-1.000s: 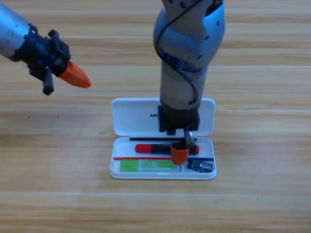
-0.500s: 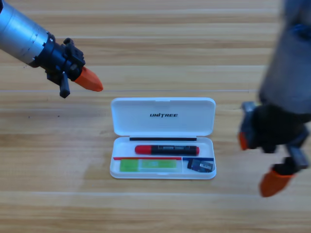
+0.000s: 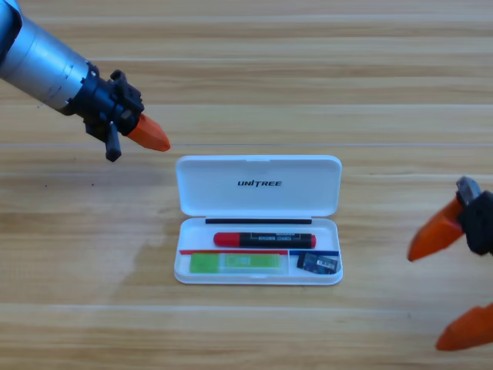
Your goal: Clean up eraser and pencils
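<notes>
Right gripper (image 3: 454, 287) gone from over the white case (image 3: 259, 187), withdrawn to the table's 4 o'clock edge, orange jaws now spread apart, left gripper (image 3: 151, 136) advanced from 10 o'clock toward the case's upper left corner.

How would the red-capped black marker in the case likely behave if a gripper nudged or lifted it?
The black marker looks like a rigid, round barrel, so it would probably stay stiff and could roll on bare wood. Lying inside the white case, it is likely kept from rolling far. Its smooth surface may slip between jaws.
</notes>
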Action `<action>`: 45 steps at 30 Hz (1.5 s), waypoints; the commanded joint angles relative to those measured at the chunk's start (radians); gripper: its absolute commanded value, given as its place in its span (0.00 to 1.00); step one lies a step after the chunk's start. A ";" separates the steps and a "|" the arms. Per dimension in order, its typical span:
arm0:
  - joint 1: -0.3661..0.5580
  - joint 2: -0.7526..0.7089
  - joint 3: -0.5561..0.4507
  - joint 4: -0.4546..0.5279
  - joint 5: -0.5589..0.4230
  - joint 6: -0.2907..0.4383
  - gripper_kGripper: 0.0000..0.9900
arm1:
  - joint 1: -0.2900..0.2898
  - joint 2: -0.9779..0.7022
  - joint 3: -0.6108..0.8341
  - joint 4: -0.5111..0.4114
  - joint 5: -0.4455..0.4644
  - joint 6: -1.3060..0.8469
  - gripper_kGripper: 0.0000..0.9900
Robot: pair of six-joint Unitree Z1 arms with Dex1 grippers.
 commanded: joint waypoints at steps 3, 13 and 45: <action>-0.027 0.062 0.006 -0.021 -0.008 -0.011 0.00 | -0.064 -0.194 0.071 -0.182 0.175 0.063 0.94; -0.093 0.109 -0.012 -0.055 -0.011 -0.015 0.00 | -0.062 -0.204 0.017 -0.187 0.226 0.102 0.94; -0.171 0.095 -0.007 -0.038 -0.033 -0.049 0.00 | -0.026 -0.175 -0.018 -0.179 0.227 0.151 0.94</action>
